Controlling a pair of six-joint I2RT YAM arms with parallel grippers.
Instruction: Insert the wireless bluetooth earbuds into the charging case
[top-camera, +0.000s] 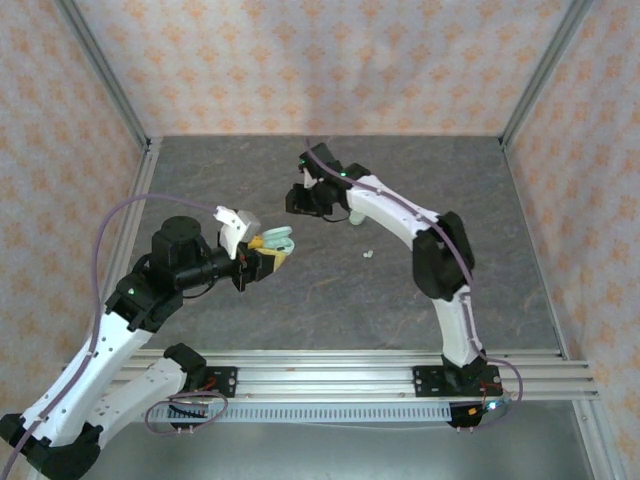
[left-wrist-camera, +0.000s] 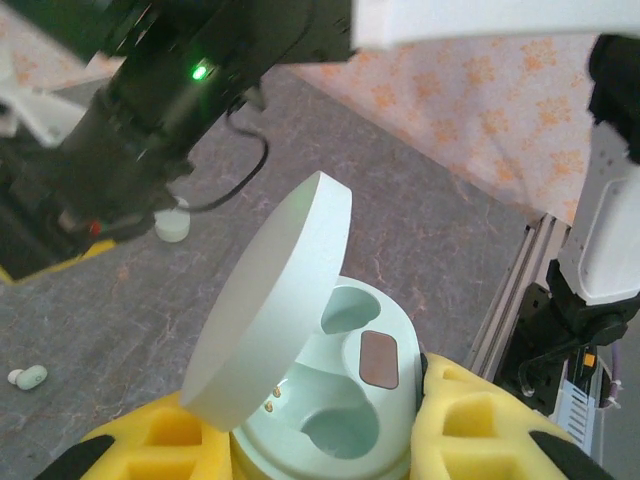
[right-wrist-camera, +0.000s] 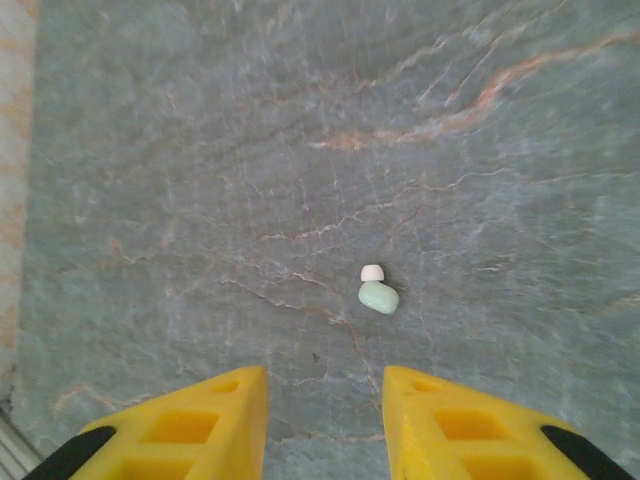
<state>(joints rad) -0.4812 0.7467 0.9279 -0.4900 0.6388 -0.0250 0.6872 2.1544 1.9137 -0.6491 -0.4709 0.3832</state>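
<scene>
Charging case (left-wrist-camera: 345, 400): open, with the lid (left-wrist-camera: 268, 305) swung up on its hinge and leaning back. Both wells are bare pale mint hollows, so I log them as empty. A brown oval patch sits between the wells, and small gold contacts show near the hinge.

Left gripper (top-camera: 262, 252): its yellow fingers (left-wrist-camera: 480, 425) press on either side of the case, pinching it. From the top view I read the case as held up off the tabletop (top-camera: 250, 170). The left arm comes in from the near left of the case. Its forearm is roughly level and the wrist points right.

Earbuds: one earbud (top-camera: 368, 255) lies on the tabletop to the right of the case, well apart from it. From the right wrist I see an earbud (right-wrist-camera: 377, 292), a mint body with a white tip, lying loose on the tabletop. I cannot tell whether it is the same one.

Right gripper (right-wrist-camera: 325, 378): the fingers are spread with bare tabletop in the gap. The earbud lies just ahead of that gap and touches neither finger. In the top view this gripper hangs just beyond the case, slightly to its right. The right arm's elbow is raised well to the right of the case, and the forearm reaches back and left.

A small pale round piece (left-wrist-camera: 172, 222) sits on the tabletop beyond the case, below the right arm. It is too small for me to identify.
</scene>
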